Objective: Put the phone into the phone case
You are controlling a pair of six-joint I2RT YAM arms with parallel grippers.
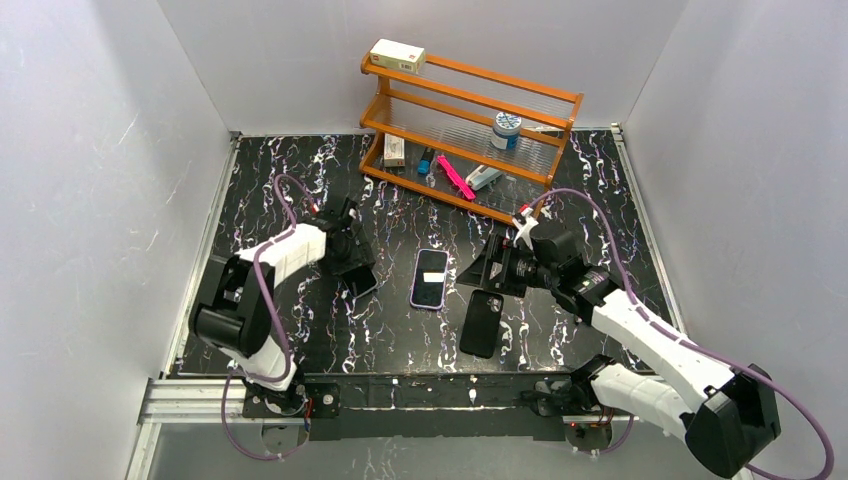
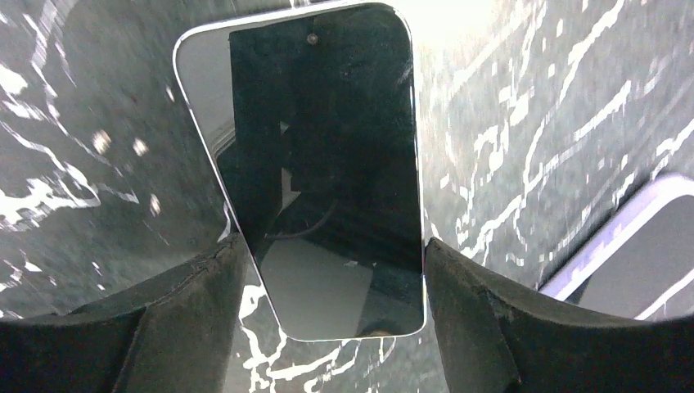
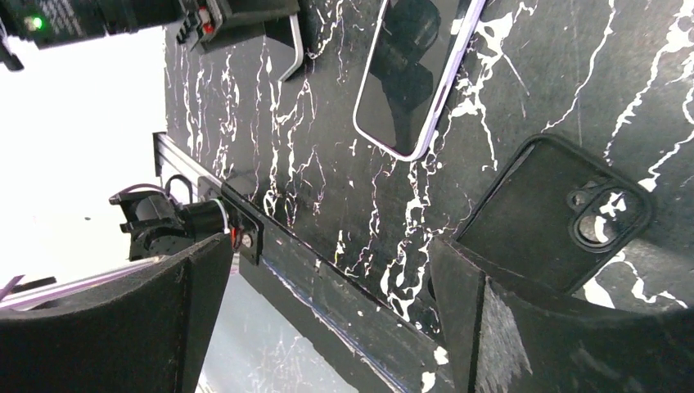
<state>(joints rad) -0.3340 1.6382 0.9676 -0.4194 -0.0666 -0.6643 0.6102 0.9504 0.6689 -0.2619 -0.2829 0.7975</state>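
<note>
The phone (image 2: 327, 147), a plain black slab with a glossy face, sits between the fingers of my left gripper (image 2: 334, 246). Both pads touch its long edges near its near end. It stays sharp while the table behind it is blurred. In the top view the left gripper (image 1: 350, 258) is at centre-left, with the phone (image 1: 363, 284) sticking out below it. The matte black phone case (image 1: 482, 322) lies flat, camera cutout visible (image 3: 610, 217). My right gripper (image 1: 492, 270) hovers well above the table near its far end, wide open and empty (image 3: 327, 246).
A lavender-edged phone with a white sticker (image 1: 430, 278) lies between the two grippers and shows in both wrist views (image 2: 630, 246) (image 3: 417, 74). A wooden rack (image 1: 470, 130) with a box, a jar and small items stands at the back. The metal front rail (image 1: 400, 390) runs along the near edge.
</note>
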